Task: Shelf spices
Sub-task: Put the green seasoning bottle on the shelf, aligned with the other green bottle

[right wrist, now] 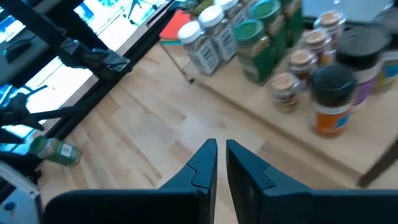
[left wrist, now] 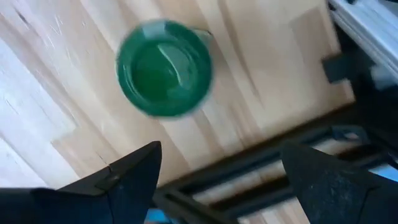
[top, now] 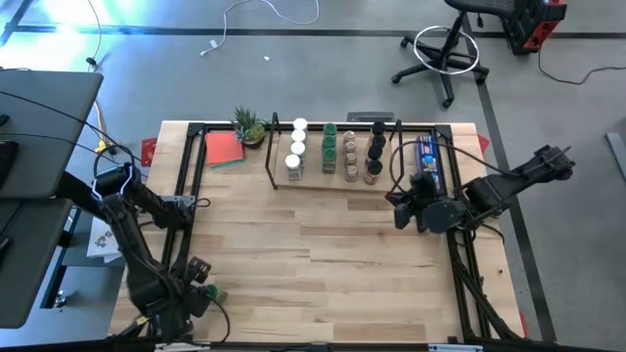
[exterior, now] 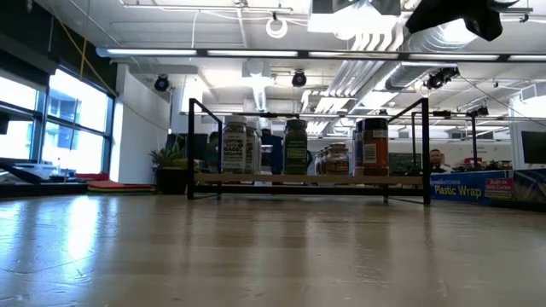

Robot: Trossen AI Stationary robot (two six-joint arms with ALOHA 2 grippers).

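One green-topped jar (left wrist: 165,68) stands alone at the near left corner of the table (top: 323,254), not yet on the shelf (top: 333,179) at the far side with the other spices (top: 333,152). The left gripper (left wrist: 217,177) hangs over it, fingers spread wide, likely to grab it. The right gripper (right wrist: 221,158) waits near the shelf's right end, pinched closed and empty.

green-lidded jar (left wrist: 165,68), red mat (top: 224,148), blue box (top: 428,161)

- Bright ceiling lamps (exterior: 275,26) and tall windows (exterior: 51,128) light the room evenly.
- The pale wooden tabletop (exterior: 256,247) carries a soft glare.
- The round green jar lid (left wrist: 165,68) looks motion-blurred in the left wrist view.
- Shadows are weak.
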